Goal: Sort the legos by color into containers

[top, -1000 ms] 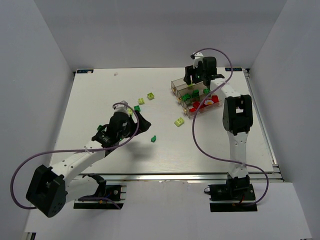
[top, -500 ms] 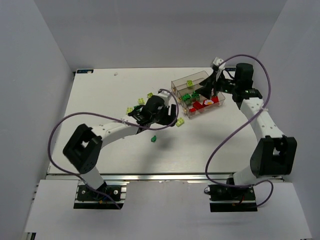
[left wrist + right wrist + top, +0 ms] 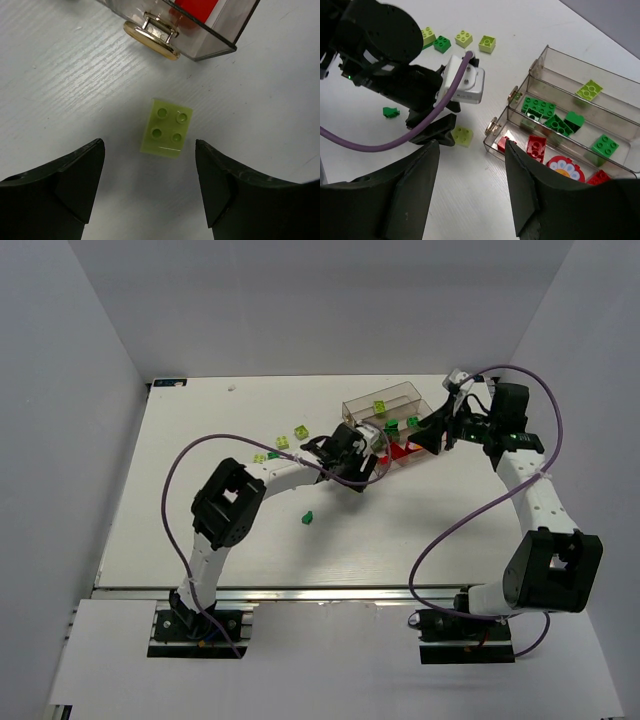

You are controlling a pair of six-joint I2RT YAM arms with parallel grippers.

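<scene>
The left gripper (image 3: 149, 142) hangs low over the table (image 3: 180, 500) with its fingers spread wide and nothing clasped. A pale yellow-green brick (image 3: 167, 127) lies flat on the table between the fingers and touches neither. It is a square two-by-two piece with its studs up, so it has no long axis. In the left wrist view its edges are turned a little clockwise from the line between the fingers. Just beyond the brick is a near corner of the containers (image 3: 560, 75), with a gold latch (image 3: 152, 36) on the end wall and red showing through the clear plastic. The three bins lie side by side. In the top view their long axes run left to right across the table, with the right ends angled slightly away and the latched ends pointing toward the left gripper. The far bin holds one pale brick (image 3: 589, 90). The middle bin holds dark green bricks (image 3: 538, 106), and the near bin holds red bricks (image 3: 536, 146) and a round white-and-red piece (image 3: 562, 167). The right gripper (image 3: 471, 145) is likewise spread and empty, held above the table near the bins' right ends, its camera looking down over the bins and the left gripper. Several loose bricks (image 3: 283, 443), pale and dark green, lie in a cluster to the left of the left gripper. A small dark green piece (image 3: 308, 517) sits alone, nearer the arms' bases.
</scene>
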